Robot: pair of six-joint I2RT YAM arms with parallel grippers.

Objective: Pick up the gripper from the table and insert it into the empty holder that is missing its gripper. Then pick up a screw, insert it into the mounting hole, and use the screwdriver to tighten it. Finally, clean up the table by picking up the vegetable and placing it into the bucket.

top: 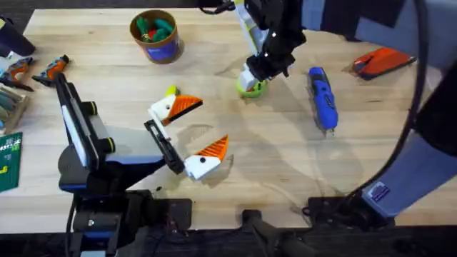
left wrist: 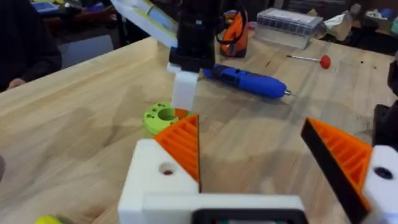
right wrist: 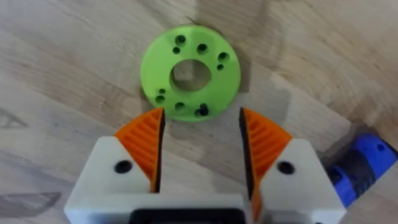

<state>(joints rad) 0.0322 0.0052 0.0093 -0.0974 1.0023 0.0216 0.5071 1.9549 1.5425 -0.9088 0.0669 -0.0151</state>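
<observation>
**Right claw released over the green disc; vegetable beside the left claw**

The right claw (top: pixel 253 77) is held low over the round green disc (top: pixel 251 87) near the middle of the worktop (top: pixel 285 171). In the right wrist view its two orange pads (right wrist: pixel 146 146) are seen apart, with nothing between them, so it is released. The disc lies just ahead of the fingertips, not between them.

The left claw (top: pixel 207 125) is also released and is kept low over the worktop, nearer to the bases. Both of its white fingers carry an orange tip, as the fingers of the right claw do. A loose orange tip or an empty holder cannot be made out, so the first steps are judged to be done.

The vegetable (top: pixel 171 91) lies on the worktop, just beside the farther finger of the left claw and on its outer side. It is not yet in the bucket (top: pixel 155 36), which stands beyond it, toward the far edge. Its long axis cannot be told.

For the cleaning step the left arm is clearly the nearer one. The vegetable is judged to be outside the open fingers, so the claw must be shifted toward it before it is clenched.

The screwdriver (top: pixel 321 96) lies to the right of the right claw, near it, with its long axis running from far to near.
</observation>
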